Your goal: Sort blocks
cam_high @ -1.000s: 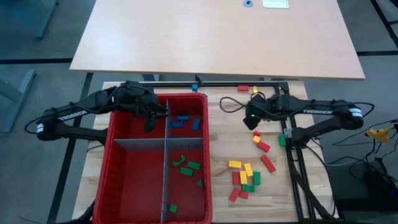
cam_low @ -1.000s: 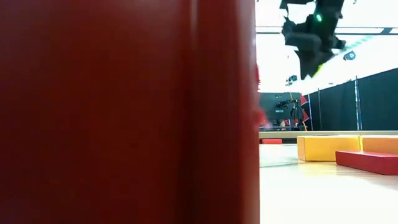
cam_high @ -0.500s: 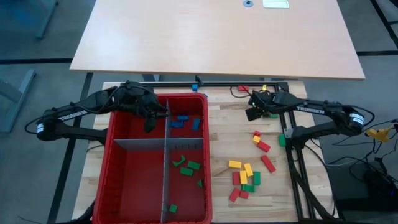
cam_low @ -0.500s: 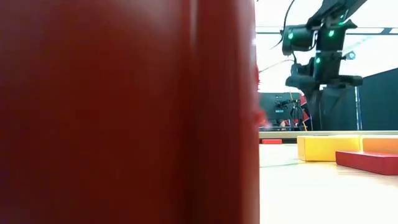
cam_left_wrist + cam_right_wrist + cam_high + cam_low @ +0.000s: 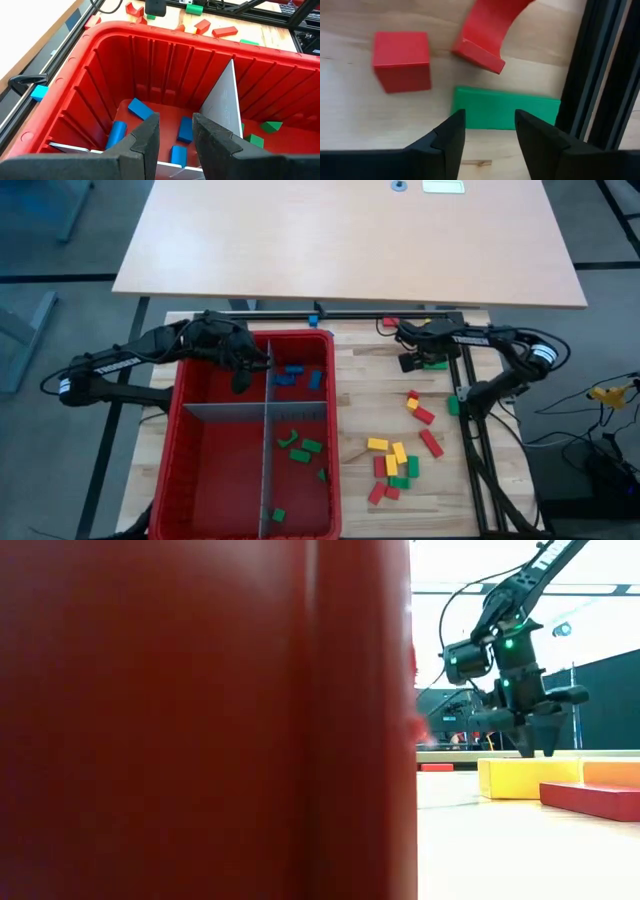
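Note:
A flat green block (image 5: 505, 107) lies on the wooden table beside a red cube (image 5: 401, 61) and a red arch piece (image 5: 485, 35), near the far right. My right gripper (image 5: 485, 140) hangs open low over the green block (image 5: 436, 363), its fingers apart from it; the low view shows this gripper (image 5: 535, 735) pointing down. My left gripper (image 5: 176, 142) waits open above the red bin's far left compartment (image 5: 225, 380). Several blue blocks (image 5: 140, 109) lie in the far right compartment, green ones (image 5: 300, 447) in the near right one.
Loose red, yellow and green blocks (image 5: 395, 460) lie on the table right of the bin (image 5: 185, 440). Grey divider panels (image 5: 265, 470) split the bin. A black frame rail (image 5: 600, 75) runs close beside the green block. The bin's wall (image 5: 200, 720) blocks most of the low view.
My right gripper has moved toward the table's far edge and come down from high above the table to just over the green block near the rail, ending with its fingers pointing down. The left arm has kept still.

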### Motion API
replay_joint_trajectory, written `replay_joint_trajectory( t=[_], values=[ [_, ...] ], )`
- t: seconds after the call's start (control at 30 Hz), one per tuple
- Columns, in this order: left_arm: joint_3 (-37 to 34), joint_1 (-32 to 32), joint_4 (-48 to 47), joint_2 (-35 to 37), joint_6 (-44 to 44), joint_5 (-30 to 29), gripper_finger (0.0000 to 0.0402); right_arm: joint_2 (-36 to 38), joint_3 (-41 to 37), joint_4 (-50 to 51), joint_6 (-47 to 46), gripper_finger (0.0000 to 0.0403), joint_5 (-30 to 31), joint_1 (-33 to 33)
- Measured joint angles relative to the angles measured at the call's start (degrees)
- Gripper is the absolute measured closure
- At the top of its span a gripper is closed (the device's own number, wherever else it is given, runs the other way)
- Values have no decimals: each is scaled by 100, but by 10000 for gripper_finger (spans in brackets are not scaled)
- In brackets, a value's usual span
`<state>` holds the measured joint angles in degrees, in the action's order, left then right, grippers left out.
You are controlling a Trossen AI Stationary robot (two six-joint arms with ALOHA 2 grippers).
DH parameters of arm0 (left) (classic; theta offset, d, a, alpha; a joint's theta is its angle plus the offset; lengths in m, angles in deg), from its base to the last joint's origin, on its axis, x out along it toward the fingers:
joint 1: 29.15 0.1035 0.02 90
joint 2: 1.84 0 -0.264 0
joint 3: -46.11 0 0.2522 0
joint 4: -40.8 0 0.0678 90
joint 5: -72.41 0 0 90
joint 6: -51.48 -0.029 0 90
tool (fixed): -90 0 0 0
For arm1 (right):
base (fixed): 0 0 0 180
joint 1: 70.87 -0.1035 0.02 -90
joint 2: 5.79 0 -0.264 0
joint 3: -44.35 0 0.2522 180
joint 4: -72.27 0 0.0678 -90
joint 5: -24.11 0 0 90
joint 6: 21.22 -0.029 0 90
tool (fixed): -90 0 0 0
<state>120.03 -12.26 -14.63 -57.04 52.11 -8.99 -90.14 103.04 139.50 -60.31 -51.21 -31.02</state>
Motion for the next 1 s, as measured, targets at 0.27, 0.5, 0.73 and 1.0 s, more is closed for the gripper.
replay_joint_trajectory(
  t=[0.27,0.5,0.73,1.0],
  values=[
    [-78,0,-8,0,-8,0,299,-386,20,-5,201,320,64,86],
    [-173,0,6,-1,-10,0,299,-325,12,-22,321,397,-483,87],
    [-186,0,6,-2,-10,0,299,-271,13,-183,334,399,-1207,-24],
    [-186,0,7,-1,-10,-1,299,-256,112,-1356,554,402,-2653,-625]
  ],
)
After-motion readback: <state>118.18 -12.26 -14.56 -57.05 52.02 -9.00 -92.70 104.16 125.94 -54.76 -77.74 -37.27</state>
